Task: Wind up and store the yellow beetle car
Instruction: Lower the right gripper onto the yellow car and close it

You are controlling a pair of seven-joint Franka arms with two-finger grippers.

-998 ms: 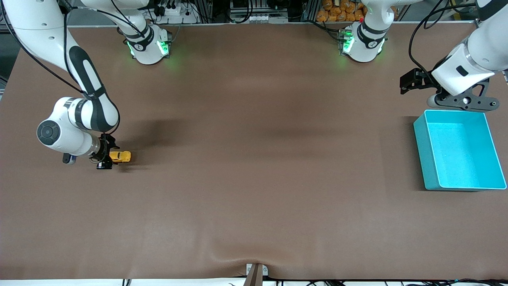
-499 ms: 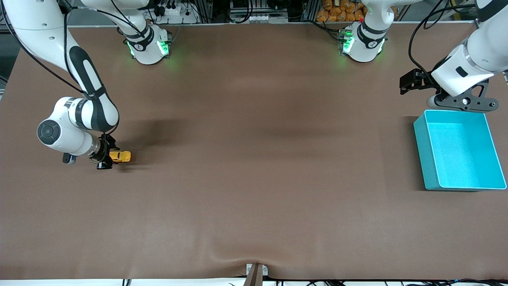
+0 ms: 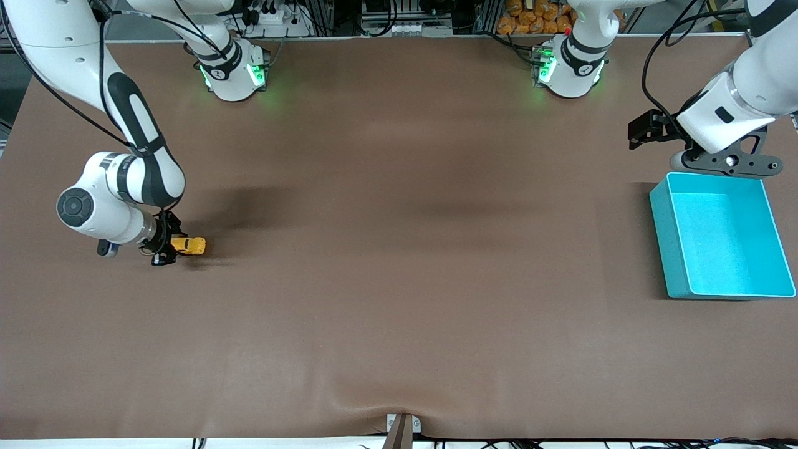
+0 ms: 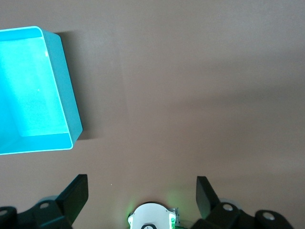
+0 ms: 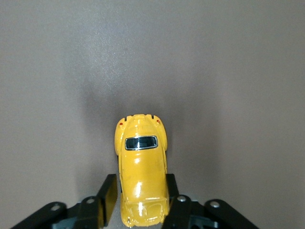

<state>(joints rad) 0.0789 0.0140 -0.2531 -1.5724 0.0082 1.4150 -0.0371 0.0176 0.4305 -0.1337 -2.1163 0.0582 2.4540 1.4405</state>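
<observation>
The yellow beetle car (image 3: pixel 189 246) sits on the brown table (image 3: pixel 399 280) toward the right arm's end, its wheels on the surface and its length running along the table toward the middle. In the right wrist view the yellow beetle car (image 5: pixel 141 169) shows a glossy rounded roof, one small dark window and two tiny red lamps at the end away from the camera.

The right gripper (image 3: pixel 167 247) is down at table level at the car's end that faces the right arm's edge of the table. Its two black fingers (image 5: pixel 108 195) stand narrow, one at each flank of the car, still closing on the body between them. Only that end of the car is enclosed; the rest sticks out free past the fingertips.

The turquoise bin (image 3: pixel 661 212) stands at the left arm's end of the table, well apart from the car, open side up. The left arm waits with the left gripper (image 3: pixel 726 161) in the air over the bin's edge nearest the robot bases. Its fingers (image 4: pixel 76 193) are spread wide with nothing between them, and the left wrist view looks down on bare table with the turquoise bin (image 4: pixel 66 109) off to one side.
</observation>
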